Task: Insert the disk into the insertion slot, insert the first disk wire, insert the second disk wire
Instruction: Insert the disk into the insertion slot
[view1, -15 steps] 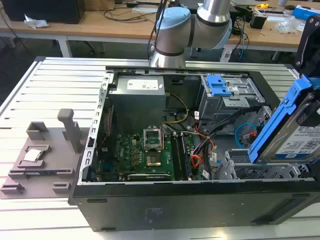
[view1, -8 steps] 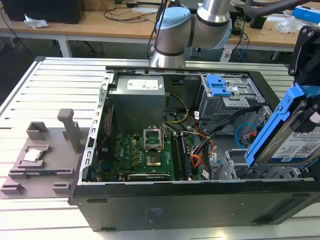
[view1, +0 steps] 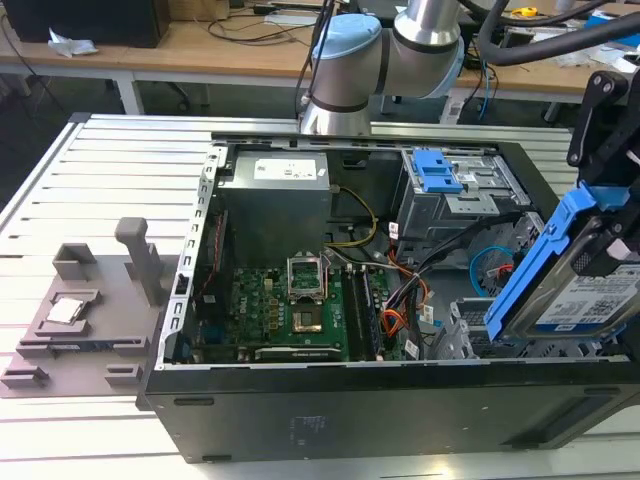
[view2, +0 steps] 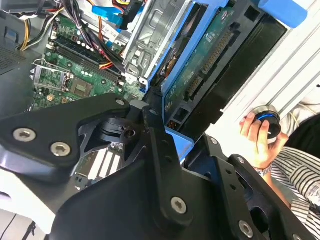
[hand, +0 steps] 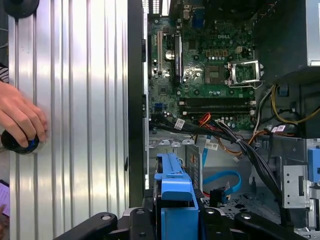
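Disk, silver with a white-and-blue label in a bright blue carrier, is held in the gripper. The black fingers are closed against both sides of the carrier, as both wrist views show. The disk is steeply tilted, high edge toward the arm. It sits over the near corner of the open computer case, at the exterior view's right.

Directly below it lies the insertion slot, a low grey perforated cage. The disk is not seated in it. Contact between its lower edge and the cage cannot be determined.

Behind the cage stands a taller grey bay with a blue latch.

A loose blue cable lies beside the cage, and the motherboard is further in.

Outside the case, a person's hand rests on a black-and-blue knob on the ribbed metal table.
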